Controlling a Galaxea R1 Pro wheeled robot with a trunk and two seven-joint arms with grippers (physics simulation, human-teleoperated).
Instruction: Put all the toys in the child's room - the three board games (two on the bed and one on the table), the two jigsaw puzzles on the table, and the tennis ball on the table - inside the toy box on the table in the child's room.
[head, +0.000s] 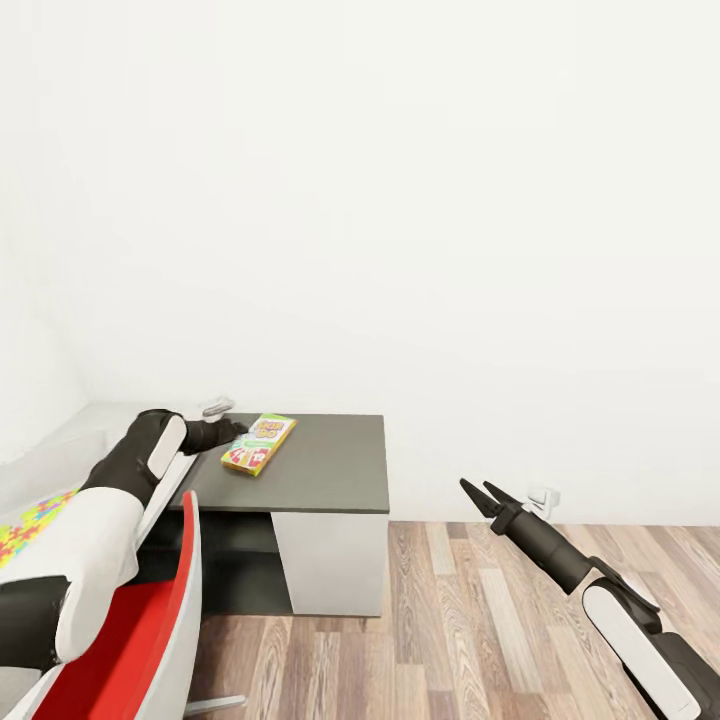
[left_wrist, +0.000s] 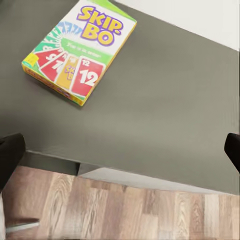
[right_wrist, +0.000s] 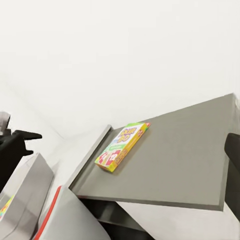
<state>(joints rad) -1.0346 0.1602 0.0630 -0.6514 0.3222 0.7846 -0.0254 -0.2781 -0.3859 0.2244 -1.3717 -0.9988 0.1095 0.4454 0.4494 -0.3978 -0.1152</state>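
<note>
Where the dark-grey cabinet top (head: 330, 465) met the pale desk (head: 60, 440), the yellow-green board game (head: 259, 443) lay flat near the cabinet top's back left corner, set askew to the edges, with bare grey surface open to its right as far as the front and right edges. In the left wrist view the box (left_wrist: 82, 47) read "SKIP-BO" and sat well clear of the front edge, beyond which wood-plank floor (left_wrist: 125, 210) showed. The left gripper (head: 236, 428) hovered just beside the box's left end; its fingers (left_wrist: 10, 157) stood wide apart and held nothing. The right gripper (head: 483, 492) hung well apart from the cabinet, out over open floor (head: 480, 620), jaws wide open and empty. A jigsaw puzzle (head: 28, 525) lay at the desk's near left, partly hidden by the left arm. The red chair (head: 140, 640) crowded the cabinet's lower left side. A white wall (head: 400, 200) closed off the space behind.
</note>
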